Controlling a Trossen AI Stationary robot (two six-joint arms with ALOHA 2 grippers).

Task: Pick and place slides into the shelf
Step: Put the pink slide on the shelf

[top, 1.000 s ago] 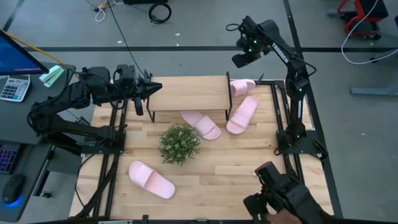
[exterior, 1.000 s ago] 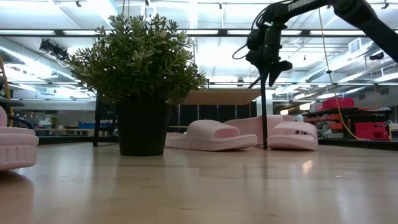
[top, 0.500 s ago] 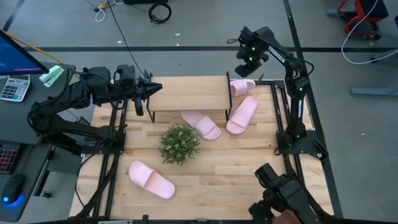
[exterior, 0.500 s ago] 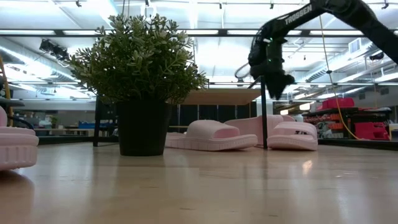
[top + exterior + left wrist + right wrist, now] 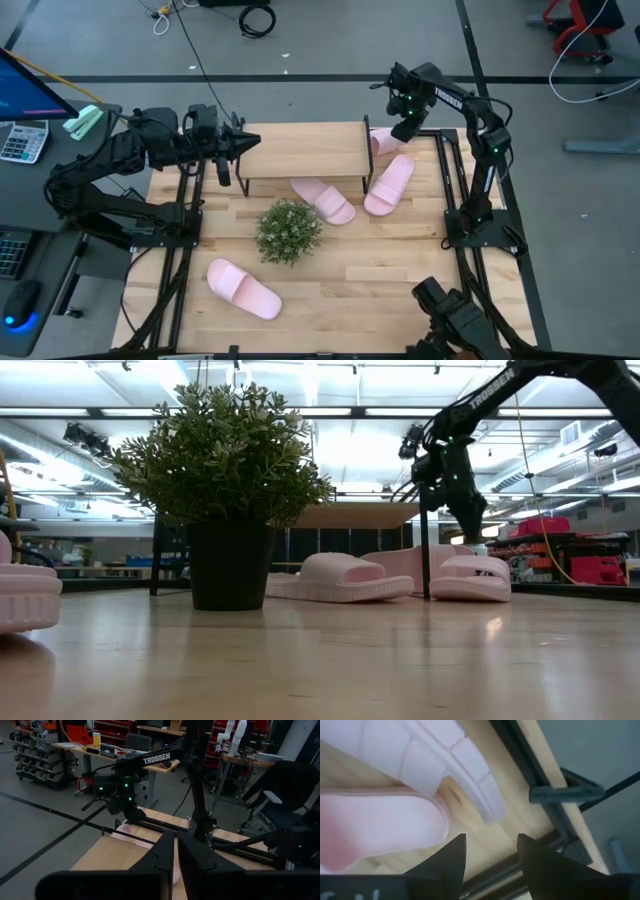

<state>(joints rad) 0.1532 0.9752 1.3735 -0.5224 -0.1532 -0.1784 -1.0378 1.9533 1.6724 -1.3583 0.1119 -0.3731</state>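
Four pale pink slides lie on the table: one (image 5: pixel 384 141) on its side by the shelf's far right leg, one (image 5: pixel 390 185) just nearer, one (image 5: pixel 323 200) before the shelf, one (image 5: pixel 243 289) at the near left. The shelf (image 5: pixel 300 150) stands at the far middle. My right gripper (image 5: pixel 405 128) hangs open, pointing down, just above the far right slide (image 5: pixel 470 577) and touches nothing. Two slides (image 5: pixel 375 827) (image 5: pixel 445 755) show beyond its fingers (image 5: pixel 452 855). My left gripper (image 5: pixel 250 143) is shut and level above the shelf's left end, holding nothing (image 5: pixel 176 862).
A green potted plant (image 5: pixel 288 230) stands mid-table, in front of the shelf. Black frame rails (image 5: pixel 455 190) run along the table's right and left edges. A dark device (image 5: pixel 455 318) sits at the near right corner. Bare wood lies at the near middle (image 5: pixel 350 280).
My right gripper has come down from high beyond the table's far edge toward the far right slide, rolling about its own axis as it sank; its fingers have stayed open. The slides have not moved.
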